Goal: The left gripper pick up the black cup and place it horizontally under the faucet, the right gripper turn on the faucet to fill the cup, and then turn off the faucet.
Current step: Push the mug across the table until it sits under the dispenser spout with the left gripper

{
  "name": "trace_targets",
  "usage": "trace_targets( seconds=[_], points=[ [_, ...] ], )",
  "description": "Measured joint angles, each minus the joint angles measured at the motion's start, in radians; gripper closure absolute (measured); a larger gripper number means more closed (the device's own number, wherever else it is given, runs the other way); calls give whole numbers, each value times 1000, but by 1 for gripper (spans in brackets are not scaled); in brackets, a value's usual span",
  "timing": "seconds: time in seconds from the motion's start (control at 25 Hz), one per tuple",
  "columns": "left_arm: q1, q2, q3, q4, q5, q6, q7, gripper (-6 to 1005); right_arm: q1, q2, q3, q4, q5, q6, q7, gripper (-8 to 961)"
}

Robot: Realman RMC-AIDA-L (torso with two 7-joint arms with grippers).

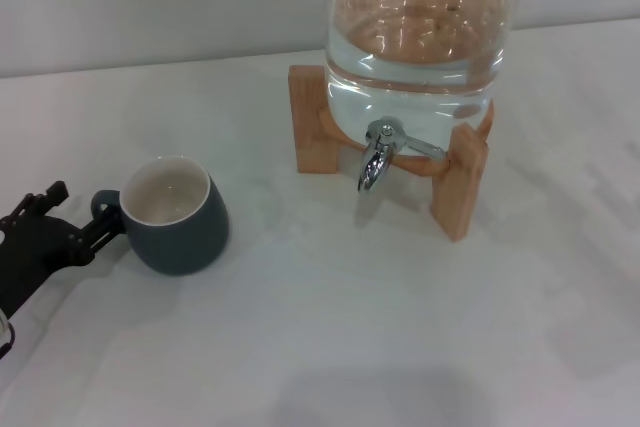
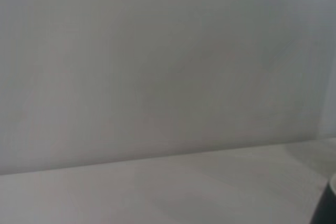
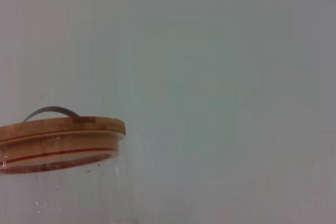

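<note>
1. The black cup [image 1: 178, 215] is seen standing upright on the white counter [image 1: 330, 337], toward its left edge, with the cream inside facing up and the small loop handle turned to the left.
2. The left gripper [image 1: 88, 230] is found at the left edge of the counter, reaching in low toward the cup; its fingers [image 1: 105, 235] are placed right at the handle, but whether they are closed on it or merely beside it cannot be told.
3. The faucet [image 1: 376, 155] is fitted low on the front of a big clear glass jar [image 1: 418, 37], with its spout pointed down over bare counter.
4. The jar is filled with water and is carried on a wooden stand [image 1: 466, 185] near the far edge of the counter.
5. The cup is set well apart from the faucet, to its left and nearer the front edge.
6. In the right wrist view, only the jar's wooden lid [image 3: 60, 129] with a thin metal handle is shown against a plain wall; the right gripper is not seen in any view.
</note>
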Motion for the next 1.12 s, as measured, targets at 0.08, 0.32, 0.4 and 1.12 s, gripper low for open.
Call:
trace_targets(
  seconds=[0.08, 0.32, 0.4, 1.12],
  points=[
    [-1, 0, 8, 0, 0, 0, 0, 124, 3, 0, 0, 0, 0, -3, 0, 230],
    [-9, 0, 18, 6, 0, -5, 0, 235, 14, 0, 0, 0, 0, -16, 0, 230],
    [-10, 0, 18, 11, 0, -6, 0, 291, 17, 0, 0, 0, 0, -17, 0, 230],
    [-22, 1, 17, 32, 0, -3, -2, 863, 24, 0, 0, 0, 0, -24, 5, 229]
  ],
)
